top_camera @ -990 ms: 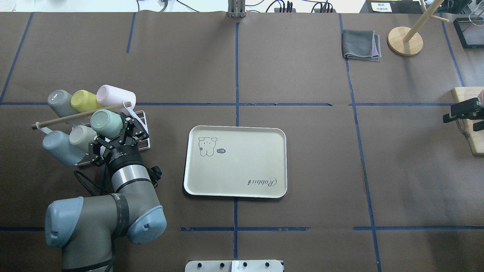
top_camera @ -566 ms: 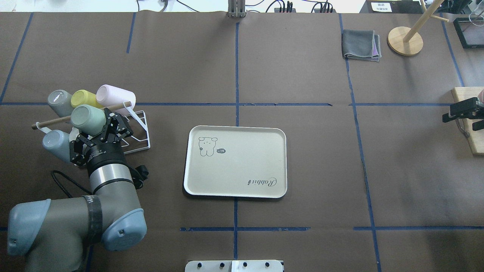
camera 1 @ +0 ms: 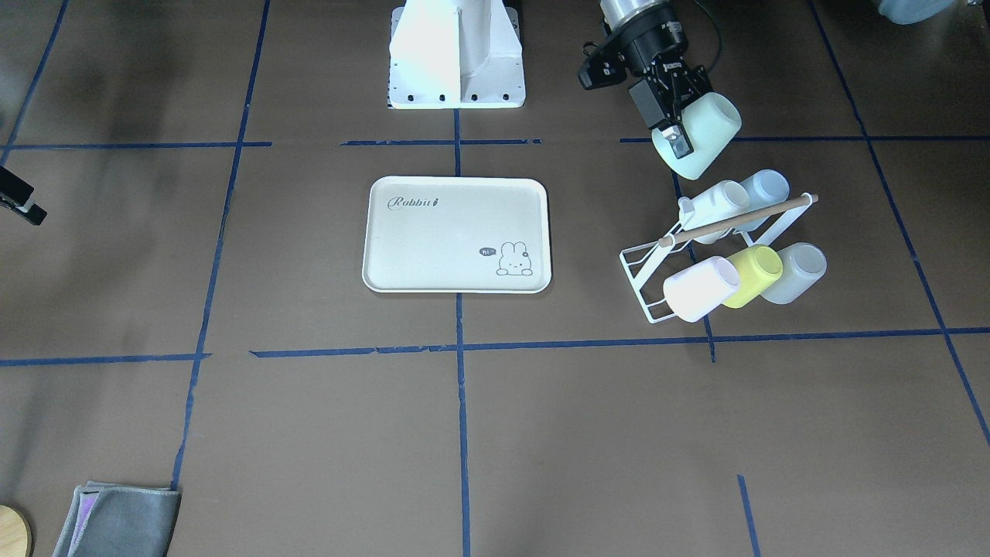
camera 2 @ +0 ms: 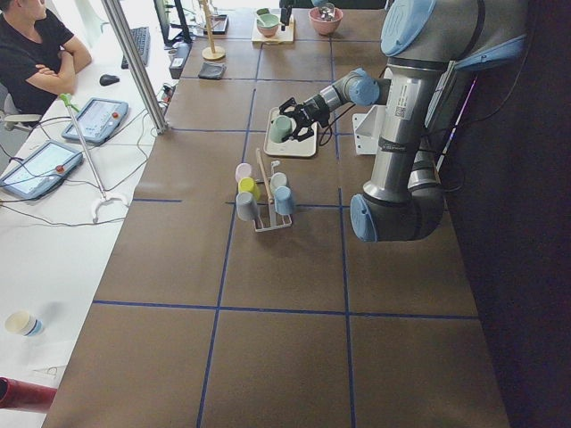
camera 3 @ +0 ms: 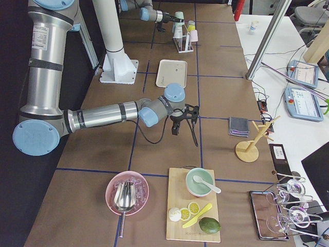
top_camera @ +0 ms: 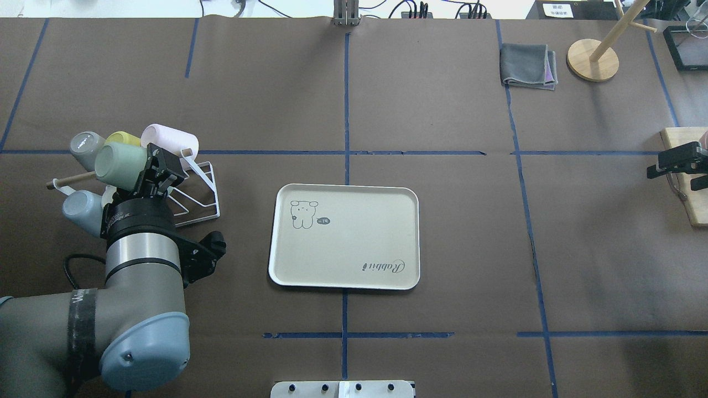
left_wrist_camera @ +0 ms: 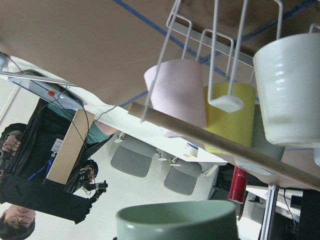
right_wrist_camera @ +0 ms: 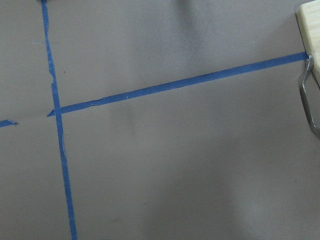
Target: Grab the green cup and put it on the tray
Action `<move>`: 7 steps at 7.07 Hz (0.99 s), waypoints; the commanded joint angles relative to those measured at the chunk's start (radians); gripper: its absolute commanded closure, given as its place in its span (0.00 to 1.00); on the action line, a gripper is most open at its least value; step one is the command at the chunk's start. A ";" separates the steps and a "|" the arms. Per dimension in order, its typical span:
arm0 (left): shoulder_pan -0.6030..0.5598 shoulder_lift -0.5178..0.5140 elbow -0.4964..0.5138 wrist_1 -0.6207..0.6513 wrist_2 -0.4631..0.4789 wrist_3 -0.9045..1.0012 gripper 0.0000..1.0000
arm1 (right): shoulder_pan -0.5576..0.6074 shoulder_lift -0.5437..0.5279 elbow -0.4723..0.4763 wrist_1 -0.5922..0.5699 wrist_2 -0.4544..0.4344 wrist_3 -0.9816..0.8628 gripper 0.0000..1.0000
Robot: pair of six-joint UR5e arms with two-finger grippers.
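My left gripper [top_camera: 146,167] is shut around the sides of the pale mint-green cup [top_camera: 119,165] and holds it on its side in the air above the cup rack. The gripper [camera 1: 679,133] and cup [camera 1: 705,130] also show in the front view, and the cup's rim [left_wrist_camera: 177,221] fills the bottom of the left wrist view. The cream tray [top_camera: 354,243] with the bunny drawing lies flat mid-table, to the right of the cup, with nothing on it; it also shows in the front view [camera 1: 448,240]. My right gripper [top_camera: 683,168] is open and empty at the table's right edge.
A white wire rack [top_camera: 202,185] with a wooden bar holds grey, yellow-green, pink, pale blue and whitish cups on their sides. A folded grey cloth [top_camera: 528,65] and a wooden stand [top_camera: 593,59] are at the far right. A wooden board [top_camera: 677,138] lies by the right gripper.
My left gripper has drawn the green cup up off the rack and carried it to the left and a little farther away. The right arm and the tray have not moved.
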 commanded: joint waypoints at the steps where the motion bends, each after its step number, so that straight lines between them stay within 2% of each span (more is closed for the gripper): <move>1: -0.001 -0.024 -0.001 -0.269 -0.076 -0.242 0.27 | 0.000 0.000 0.000 0.000 0.000 0.000 0.01; 3: 0.000 -0.020 0.048 -0.538 -0.098 -0.516 0.28 | 0.000 0.002 -0.001 -0.001 0.000 0.000 0.01; 4: 0.002 -0.021 0.113 -0.693 -0.100 -0.627 0.28 | 0.000 0.002 -0.001 -0.001 0.000 0.000 0.01; 7: 0.005 -0.026 0.311 -1.162 -0.124 -0.860 0.39 | 0.005 0.002 -0.003 -0.001 0.000 0.000 0.01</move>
